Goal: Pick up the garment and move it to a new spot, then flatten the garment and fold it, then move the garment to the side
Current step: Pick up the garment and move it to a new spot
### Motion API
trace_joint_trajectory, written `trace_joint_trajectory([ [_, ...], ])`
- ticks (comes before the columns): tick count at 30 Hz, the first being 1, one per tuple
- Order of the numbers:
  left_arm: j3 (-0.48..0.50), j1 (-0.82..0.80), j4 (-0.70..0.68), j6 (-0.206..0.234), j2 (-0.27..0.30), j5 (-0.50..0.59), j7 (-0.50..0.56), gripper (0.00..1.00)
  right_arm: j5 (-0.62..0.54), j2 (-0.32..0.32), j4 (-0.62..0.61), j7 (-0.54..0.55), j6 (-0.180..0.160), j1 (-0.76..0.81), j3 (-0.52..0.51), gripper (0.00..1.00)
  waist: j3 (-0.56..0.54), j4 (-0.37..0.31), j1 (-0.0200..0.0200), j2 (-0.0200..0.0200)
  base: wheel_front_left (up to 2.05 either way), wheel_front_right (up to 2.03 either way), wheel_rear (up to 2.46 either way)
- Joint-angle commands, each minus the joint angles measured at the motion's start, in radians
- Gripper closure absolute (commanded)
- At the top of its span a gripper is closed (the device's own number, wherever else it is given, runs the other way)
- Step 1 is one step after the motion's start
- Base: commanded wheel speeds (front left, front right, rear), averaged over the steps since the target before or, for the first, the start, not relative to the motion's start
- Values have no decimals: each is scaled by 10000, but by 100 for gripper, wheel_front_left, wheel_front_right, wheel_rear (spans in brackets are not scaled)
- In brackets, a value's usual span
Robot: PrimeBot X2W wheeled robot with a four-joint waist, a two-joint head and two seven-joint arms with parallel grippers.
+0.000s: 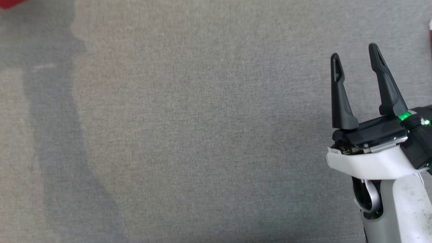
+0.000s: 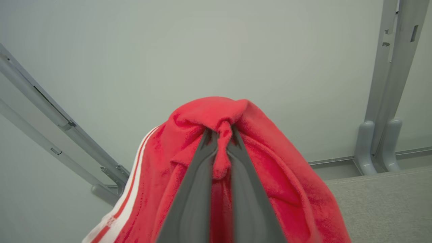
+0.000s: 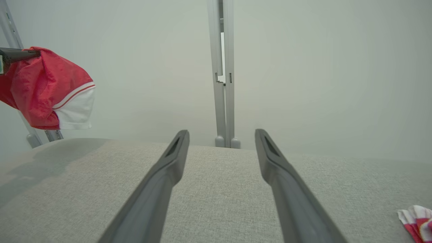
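Head view: a flat grey woven fabric surface (image 1: 189, 135) spreads across the frame. The right gripper (image 1: 354, 50) stands at the lower right, its two long dark fingers spread wide and pointing up the frame. A red sliver (image 1: 10, 2) shows at the top left corner; I cannot tell what it is.

Left wrist view: the left gripper (image 2: 221, 131) has its fingers pressed together on a bunched fold of the soft red fleece garment (image 2: 209, 111), which has white stripes along one edge. The cloth drapes down over both fingers, with a pale wall (image 2: 168, 50) and grey metal posts (image 2: 388, 84) behind.

Right wrist view: the right gripper (image 3: 221, 132) holds its fingers apart above the grey surface. At the upper left the garment (image 3: 44, 84) hangs in the air from a dark finger of the left gripper, well apart from the right gripper — and part of another red-and-white cloth lies on the surface at the lower right edge
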Motion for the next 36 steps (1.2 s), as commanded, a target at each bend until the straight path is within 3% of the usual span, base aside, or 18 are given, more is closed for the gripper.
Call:
trace_joint_trajectory([
  [1, -209, 193, -137, -138, -198, 49, -8, 100, 118, -12, 136, -100, 0, 241, -103, 0, -1504, -370, 0, 0, 0, 0, 0],
  [10, -1743, 869, -1204, -592, -1681, -536, 7, 100, 632, -10, 729, -417, 0, 975, -873, 0, -2884, -953, 0, 0, 0, 0, 0],
  [16, -3024, 2206, -2265, -610, -2800, -1496, -431, 100, 843, -10, 917, -533, 0, 1206, -1261, 0, -3058, -1343, 0, 0, 0, 0, 0],
  [20, -3591, 3566, -2248, -604, -3362, -1912, -986, 100, 978, -10, 1050, -606, 0, 1223, -1165, 0, -2890, -1611, 0, 0, 0, 0, 0],
  [28, -4293, 5691, -938, -320, -3874, -2230, -2164, 100, 1031, -9, 1346, -699, 0, 1070, -945, 0, -2511, -1999, 0, 0, 0, 0, 0],
  [34, -4677, 6560, -440, -56, -3948, -2306, -2713, 100, 939, -9, 1558, -725, 0, 1061, -760, 0, -2511, -1843, 0, 0, 0, 0, 0],
  [36, -4738, 6710, -478, 64, -3964, -2354, -2813, 3, 945, -12, 1670, -735, 0, 1037, -652, 0, -2582, -1741, 0, 0, 0, 0, 0],
])
